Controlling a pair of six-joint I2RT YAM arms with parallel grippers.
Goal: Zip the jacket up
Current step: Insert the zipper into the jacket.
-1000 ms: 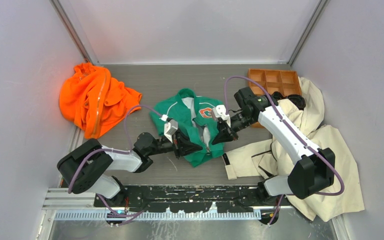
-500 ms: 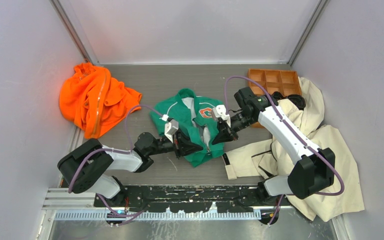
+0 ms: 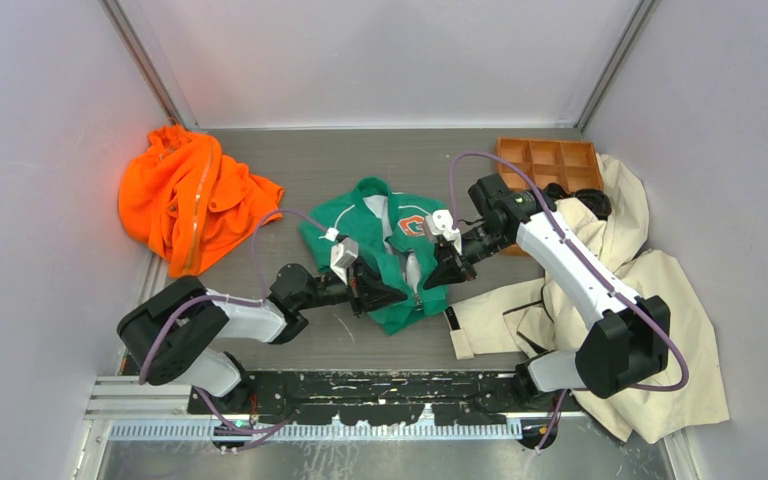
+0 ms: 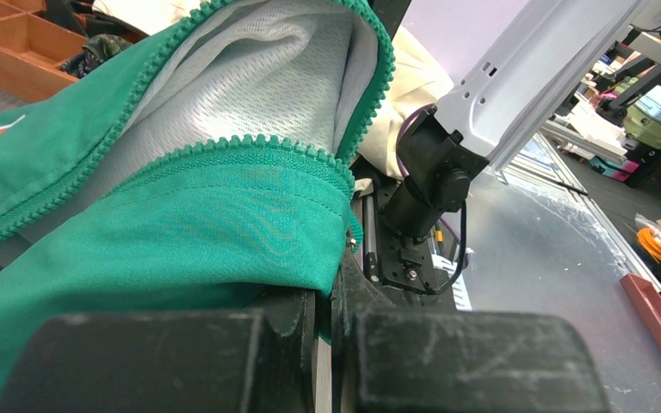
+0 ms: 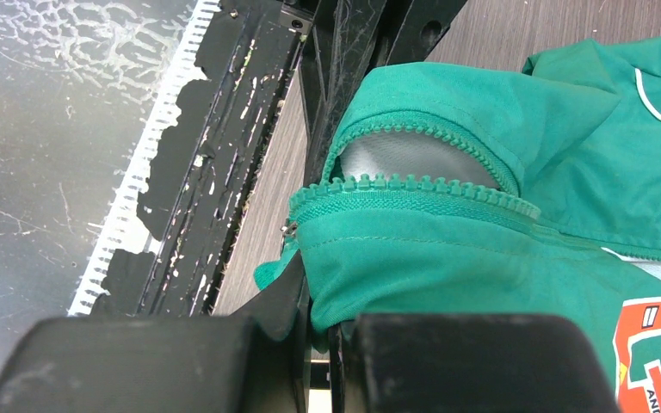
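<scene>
**Both hands on hem corners, zip not joined yet**

**Top cam:** the jacket [image 3: 360, 215] lies mid-table [image 3: 360, 160], collar away from me, hem toward the bases, front open. The orange garment [image 3: 185, 200] is far L. The cream coat [image 3: 650, 290] and wooden tray [image 3: 550, 160] are off to the R, neither in my grip. The left gripper [image 3: 390, 295] sits on the L half of the hem, the right gripper [image 3: 440, 275] on the R half, tips near each other w/ the open front between. My read: one hand per zip half, so the bottom ends can be brought together.

**L wrist:** jaws narrow, pinched on the green hem edge. The cloth drapes over the fingers [image 4: 172, 361]. The zip teeth [image 4: 250, 148] run across just above the grip. The pale lining [image 4: 258, 77] shows where the front gapes, so this half is unmated. The R arm's white link is beyond.

**R wrist:** jaws nearly closed, w/ hem cloth going down between the pads. A row of teeth [image 5: 413, 185] crosses above the grip. There's a small metal bit at the near end of the teeth, pin or slider, can't tell. The G patch [image 5: 658, 344] is at lower R.

**Judgement:** early stage, nothing zipped. Next step needs the two bottom ends aligned and seated. Thin cloth may slip or twist in a narrow pinch.
</scene>
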